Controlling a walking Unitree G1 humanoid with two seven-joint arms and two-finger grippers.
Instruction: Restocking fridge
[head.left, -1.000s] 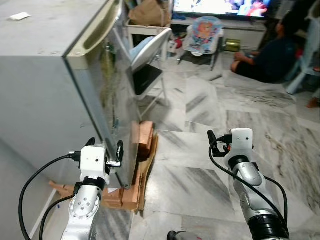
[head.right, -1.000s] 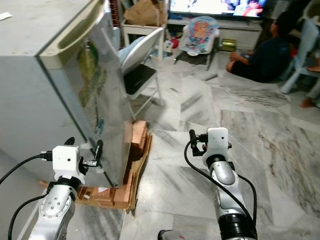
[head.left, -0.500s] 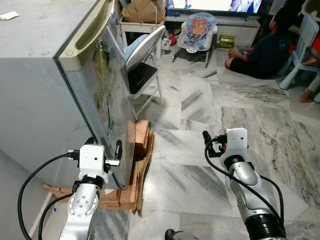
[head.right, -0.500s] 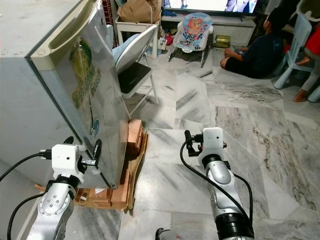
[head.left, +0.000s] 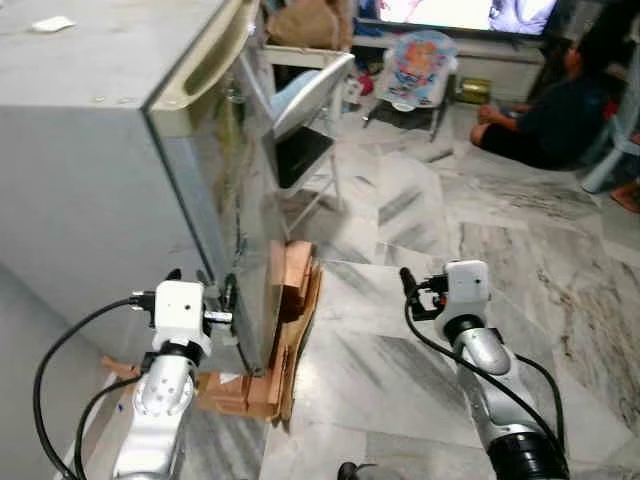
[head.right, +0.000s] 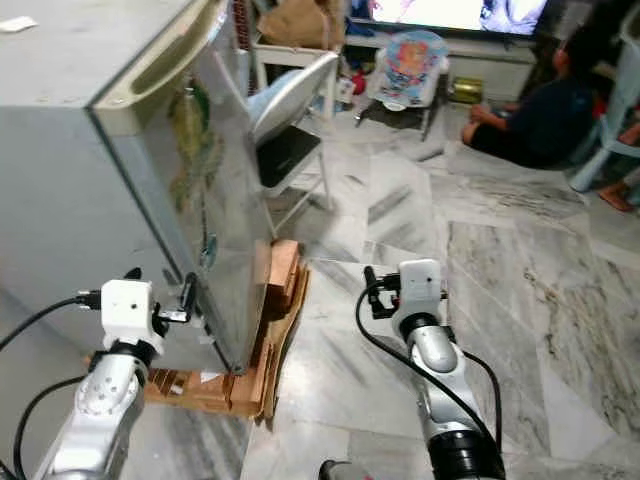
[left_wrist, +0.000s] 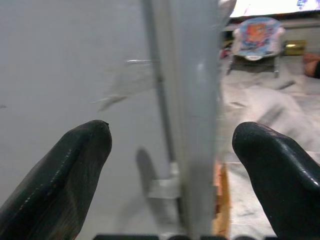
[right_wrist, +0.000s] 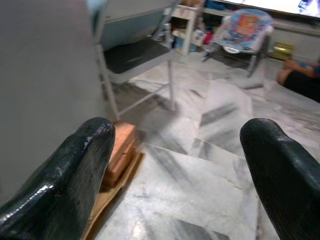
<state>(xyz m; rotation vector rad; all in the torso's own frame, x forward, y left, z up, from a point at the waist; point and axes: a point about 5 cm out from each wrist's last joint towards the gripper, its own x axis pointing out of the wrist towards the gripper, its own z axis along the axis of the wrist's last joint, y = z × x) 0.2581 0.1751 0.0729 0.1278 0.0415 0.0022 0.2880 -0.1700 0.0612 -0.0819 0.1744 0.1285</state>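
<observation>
Left wrist view, upright fridge (left_wrist: 190, 100) door edge between spread left pincer (left_wrist: 170, 165) fingers

Glossy metal fridge door (head.right: 215, 190), polished marble floor (head.right: 400, 230), rough wooden blocks (head.right: 270, 280).

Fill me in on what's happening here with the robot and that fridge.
The robot stands at the corner of a closed grey fridge that sits on wooden blocks. Its left gripper is open, with its fingers straddling the lower edge of the fridge door, apparently getting set to pull it open. The right gripper hangs open over the marble floor, holding nothing. A person sits on the floor beyond, near a folding chair.
</observation>
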